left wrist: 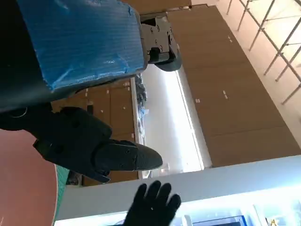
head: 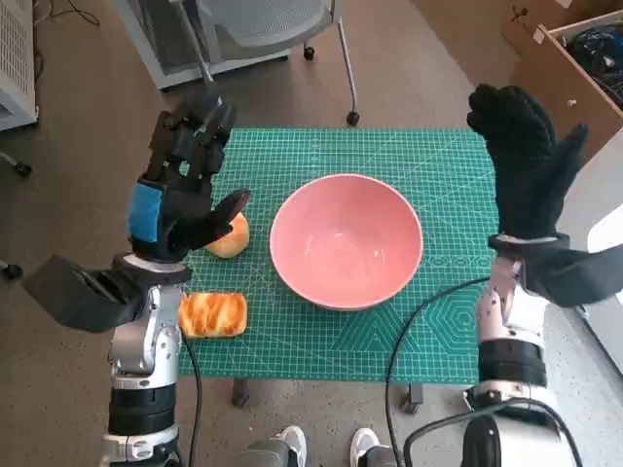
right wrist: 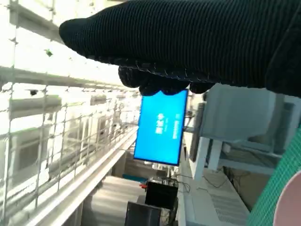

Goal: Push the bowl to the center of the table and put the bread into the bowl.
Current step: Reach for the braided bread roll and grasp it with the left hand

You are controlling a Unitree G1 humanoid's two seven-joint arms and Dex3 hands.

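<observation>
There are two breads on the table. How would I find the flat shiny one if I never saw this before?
Find the big pink bowl in the middle of the green mat. On the side of the blue-taped left hand, near the mat's front corner, lies the flat bread. It is rectangular and striped; the other bread is a plain round bun.

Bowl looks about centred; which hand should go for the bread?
Left, probably. The left hand hovers open beside the round golden bread roll, left of the pink bowl. The gloved right hand is raised across the bowl.
</observation>
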